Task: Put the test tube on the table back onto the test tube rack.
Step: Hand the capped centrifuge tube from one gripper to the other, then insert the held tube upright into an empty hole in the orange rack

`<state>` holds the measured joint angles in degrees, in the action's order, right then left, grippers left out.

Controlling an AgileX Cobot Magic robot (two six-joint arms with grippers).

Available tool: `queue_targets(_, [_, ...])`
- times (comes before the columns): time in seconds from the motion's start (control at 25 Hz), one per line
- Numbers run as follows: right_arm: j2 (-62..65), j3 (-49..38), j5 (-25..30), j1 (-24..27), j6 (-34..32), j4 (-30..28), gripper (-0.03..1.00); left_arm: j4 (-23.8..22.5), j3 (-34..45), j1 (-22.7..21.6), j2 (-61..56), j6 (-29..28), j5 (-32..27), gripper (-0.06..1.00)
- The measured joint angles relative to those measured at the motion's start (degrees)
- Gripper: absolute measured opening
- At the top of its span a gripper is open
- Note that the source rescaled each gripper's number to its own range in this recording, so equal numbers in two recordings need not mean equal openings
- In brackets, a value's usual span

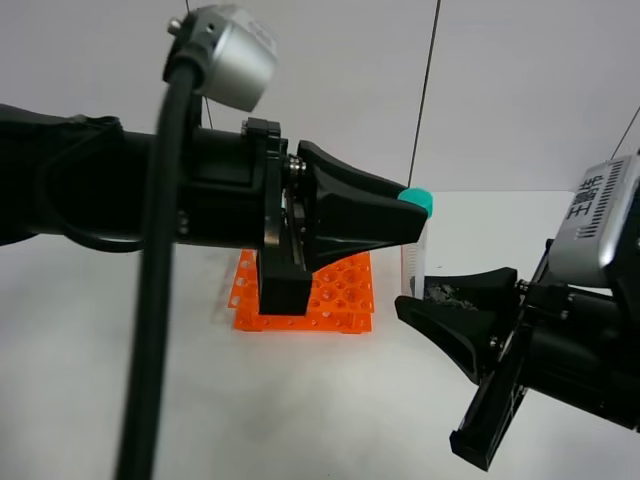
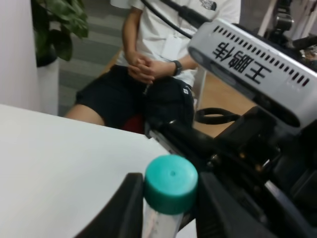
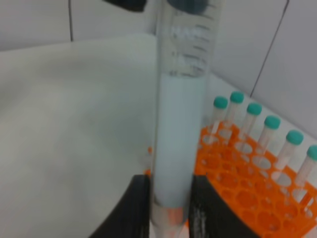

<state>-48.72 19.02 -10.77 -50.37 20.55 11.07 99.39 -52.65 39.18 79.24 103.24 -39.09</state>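
Note:
The test tube (image 1: pixel 414 262) hangs upright above the white table (image 1: pixel 200 390), to the right of the orange test tube rack (image 1: pixel 345 292). Its teal cap (image 2: pixel 171 183) sits between the fingers of my left gripper (image 1: pixel 413 218), which is shut on the top of the tube; that gripper also shows in the left wrist view (image 2: pixel 171 201). My right gripper (image 1: pixel 415 298) is shut on the lower part of the tube (image 3: pixel 178 124), also in the right wrist view (image 3: pixel 171 208). The tube's tip is hidden. The rack (image 3: pixel 237 198) holds several identical capped tubes.
The left gripper hides part of the rack in the exterior high view. A seated person (image 2: pixel 153 64) and a potted plant (image 2: pixel 59 25) are beyond the table's edge (image 2: pixel 99 126). The right wrist camera (image 2: pixel 252 69) is close to the left gripper.

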Motion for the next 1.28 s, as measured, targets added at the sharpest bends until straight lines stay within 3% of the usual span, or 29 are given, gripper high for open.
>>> queue_targets(0.16, [-2.4, 0.1, -3.2, 0.0, 0.5, -0.8, 0.01, -0.6, -2.7, 0.0, 0.9, -0.6, 0.2, 0.12])
queue_targets(0.56, [-2.6, 0.1, -6.2, 0.0, 0.4, -0.9, 0.01, -0.4, -3.3, 0.0, 0.9, -0.9, 0.8, 0.13])
queue_targets(0.68, [-2.6, 0.1, -6.6, 0.0, 0.4, -0.9, 0.01, -0.4, -3.3, 0.0, 0.9, -0.9, 0.8, 0.03])
queue_targets(0.84, [-2.6, 0.1, -6.6, 0.0, -0.6, -0.9, 0.01, -0.4, -3.3, 0.0, 0.9, -0.4, 0.8, 0.02])
queue_targets(1.2, [-2.7, 0.1, -6.5, -0.2, -10.3, -3.3, 0.01, -0.1, -3.3, 0.1, 0.9, -0.4, 4.1, 0.01])
queue_targets(1.28, [-2.8, 0.1, -6.7, -1.1, -13.3, -5.2, 0.09, -0.1, -3.3, 0.1, 0.9, -0.5, 4.0, 0.01])
